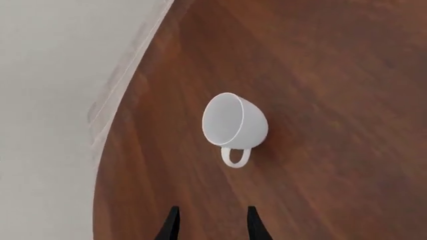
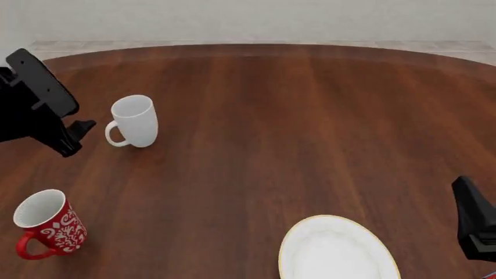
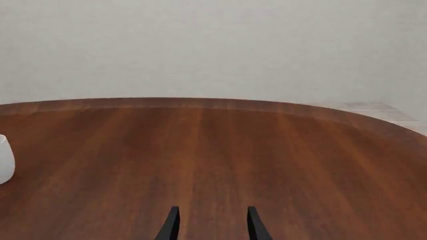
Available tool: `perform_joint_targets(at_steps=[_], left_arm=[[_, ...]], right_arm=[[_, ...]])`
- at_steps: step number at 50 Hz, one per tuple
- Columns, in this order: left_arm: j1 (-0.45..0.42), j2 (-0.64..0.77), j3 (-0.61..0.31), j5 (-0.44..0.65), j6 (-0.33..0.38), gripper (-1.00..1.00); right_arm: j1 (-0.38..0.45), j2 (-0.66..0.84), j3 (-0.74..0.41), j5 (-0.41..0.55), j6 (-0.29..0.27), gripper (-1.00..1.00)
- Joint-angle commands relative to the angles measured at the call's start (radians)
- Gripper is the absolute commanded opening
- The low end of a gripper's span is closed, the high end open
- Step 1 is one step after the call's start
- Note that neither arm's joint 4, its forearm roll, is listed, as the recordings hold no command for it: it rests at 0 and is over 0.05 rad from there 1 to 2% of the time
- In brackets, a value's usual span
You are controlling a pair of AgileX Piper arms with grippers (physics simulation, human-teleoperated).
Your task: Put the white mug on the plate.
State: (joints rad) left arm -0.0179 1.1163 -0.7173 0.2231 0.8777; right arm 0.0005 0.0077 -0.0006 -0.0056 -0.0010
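Plate (image 2: 338, 249): nearest thing, at the table's near edge, right of centre and cut off by the front view's lower border. Nothing lies on it; it is the goal and waits bare.
Right gripper (image 3: 210, 222): parked low beside the plate's right side. Its fingers stand apart with nothing between them, aimed out over bare wood, so I judge it idle for this step.
Red mug (image 2: 48, 225): near left, upright, handle toward the left, inside white and seemingly empty. Not the target; it sits well apart from the plate.
Left gripper (image 1: 210, 222): at the far left, pointed at the white mug from its handle side, close but apart from it. Fingers spread, pinching nothing. The pose suits an approach for a grasp, in my reading.
White mug (image 2: 134, 121): farther back on the left, upright on the table (image 2: 310, 116), handle toward the left gripper, mouth open and seemingly empty. It is well apart from the plate, so the carry across is not yet begun.
Table's far edge: curved, with a pale wall beyond.
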Motion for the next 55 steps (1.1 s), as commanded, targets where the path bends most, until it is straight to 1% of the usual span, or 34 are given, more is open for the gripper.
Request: perform_joint_targets(at_steps=[1, 2, 3, 6, 13, 18, 27, 34, 35, 36, 38, 39, 41, 46, 55], left_arm=[[0.013, 0.098, -0.102, 0.030, 0.044, 1.00], [0.010, 0.110, -0.056, -0.025, 0.042, 1.00], [0.008, 0.113, -0.051, -0.032, 0.040, 1.00], [0.021, 0.149, -0.048, -0.067, 0.061, 1.00], [0.029, 0.192, -0.049, -0.110, 0.081, 1.00], [0.030, 0.230, -0.053, -0.140, 0.077, 1.00], [0.010, 0.274, -0.057, -0.166, 0.061, 1.00], [0.007, 0.302, -0.054, -0.194, 0.068, 1.00], [0.002, 0.302, -0.057, -0.196, 0.058, 1.00], [-0.015, 0.299, -0.072, -0.172, 0.026, 1.00], [-0.028, 0.296, -0.064, -0.171, 0.022, 1.00], [-0.011, 0.313, -0.043, -0.212, 0.050, 1.00], [-0.005, 0.322, -0.043, -0.218, 0.057, 1.00], [0.003, 0.361, -0.041, -0.253, 0.055, 1.00], [0.008, 0.390, -0.042, -0.276, 0.062, 1.00]], right_arm=[[-0.001, 0.000, -0.001, 0.001, 0.001, 1.00], [-0.001, 0.000, -0.001, 0.001, 0.001, 1.00], [-0.001, 0.000, -0.001, 0.001, 0.001, 1.00], [-0.001, 0.000, -0.001, 0.001, 0.001, 1.00], [-0.001, 0.000, -0.001, 0.001, 0.001, 1.00], [-0.001, 0.000, -0.001, 0.001, 0.000, 1.00], [-0.001, 0.000, -0.001, 0.001, 0.001, 1.00], [-0.001, 0.000, -0.001, 0.001, 0.001, 1.00], [-0.001, 0.000, -0.001, 0.001, 0.000, 1.00], [-0.001, 0.000, -0.001, 0.001, 0.001, 1.00], [-0.001, 0.000, -0.001, 0.001, 0.001, 1.00], [-0.001, 0.000, -0.001, 0.001, 0.000, 1.00], [-0.001, 0.000, -0.001, 0.001, 0.001, 1.00], [-0.001, 0.000, -0.001, 0.001, 0.001, 1.00], [-0.001, 0.000, -0.001, 0.001, 0.001, 1.00]])
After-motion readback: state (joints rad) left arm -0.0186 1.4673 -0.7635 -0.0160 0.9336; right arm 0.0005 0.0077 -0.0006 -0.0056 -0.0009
